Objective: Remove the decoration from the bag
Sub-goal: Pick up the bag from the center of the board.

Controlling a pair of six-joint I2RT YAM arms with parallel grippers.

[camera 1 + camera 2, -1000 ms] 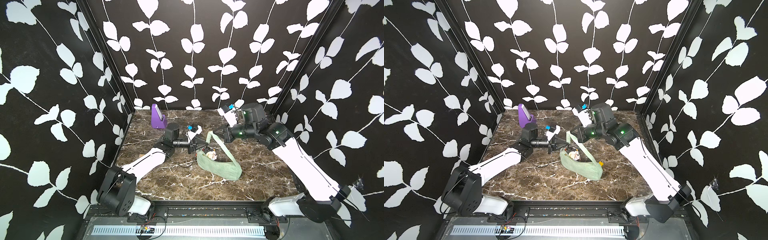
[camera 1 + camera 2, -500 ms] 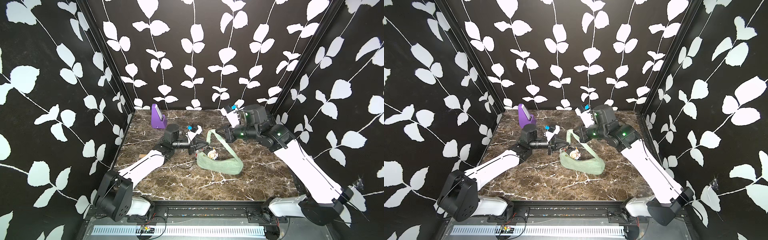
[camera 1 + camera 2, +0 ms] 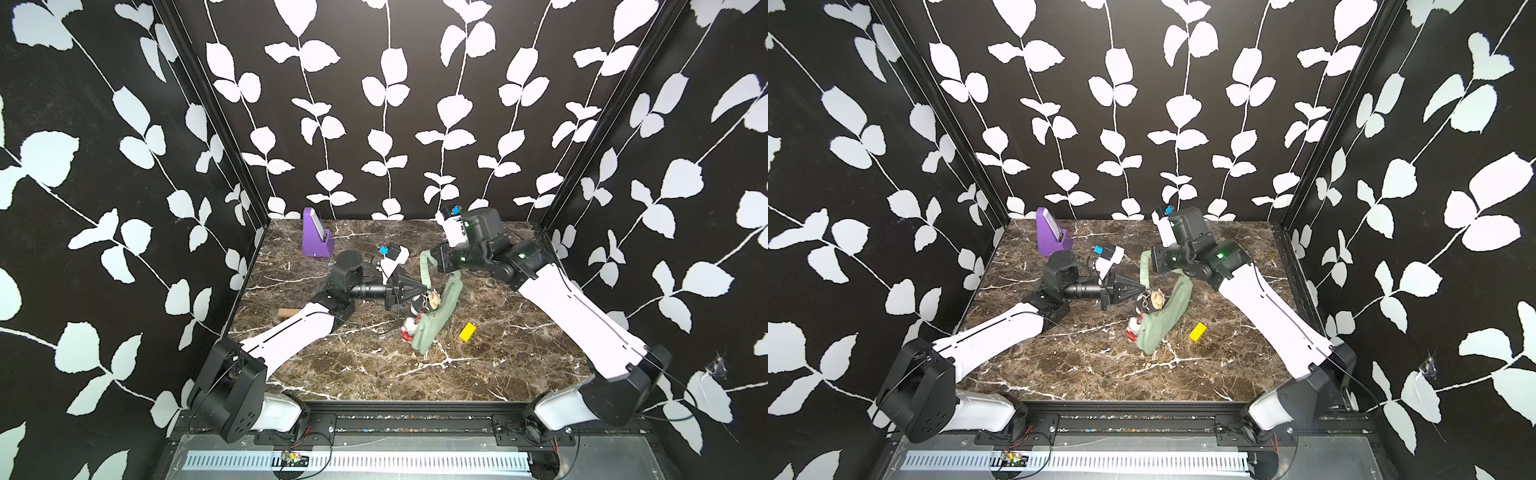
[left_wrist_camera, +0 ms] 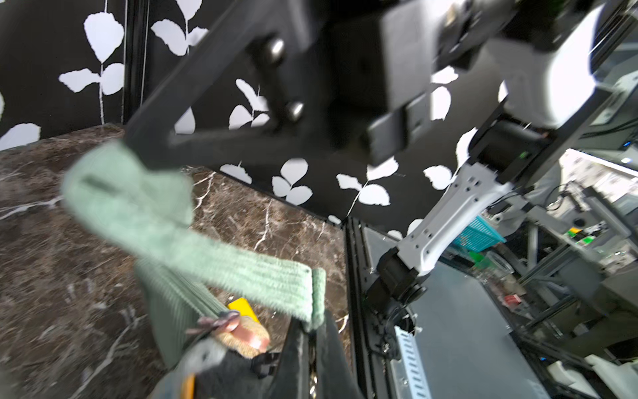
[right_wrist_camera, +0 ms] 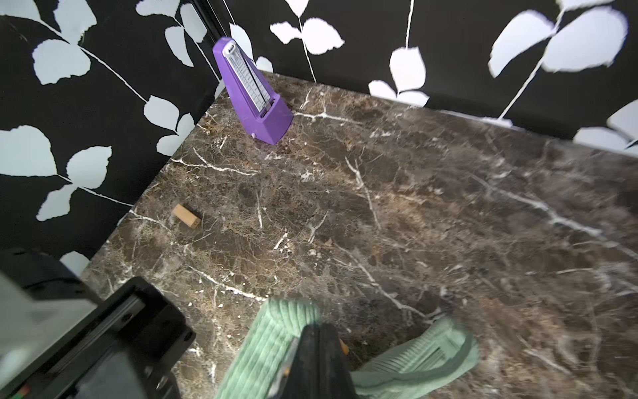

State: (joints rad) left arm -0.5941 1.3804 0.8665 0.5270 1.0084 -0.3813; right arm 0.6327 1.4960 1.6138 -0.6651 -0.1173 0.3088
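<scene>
Within leaf-print walls [image 3: 374, 104], bag [image 3: 438, 316] over seemingly marble tabletop [image 3: 374, 365].

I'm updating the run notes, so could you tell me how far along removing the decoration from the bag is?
Done: the right gripper pinches the strap, with one end of the bag raised. In hand: the left gripper is shut at the charms. Left: the charms are attached to the bag; none is off.
</scene>
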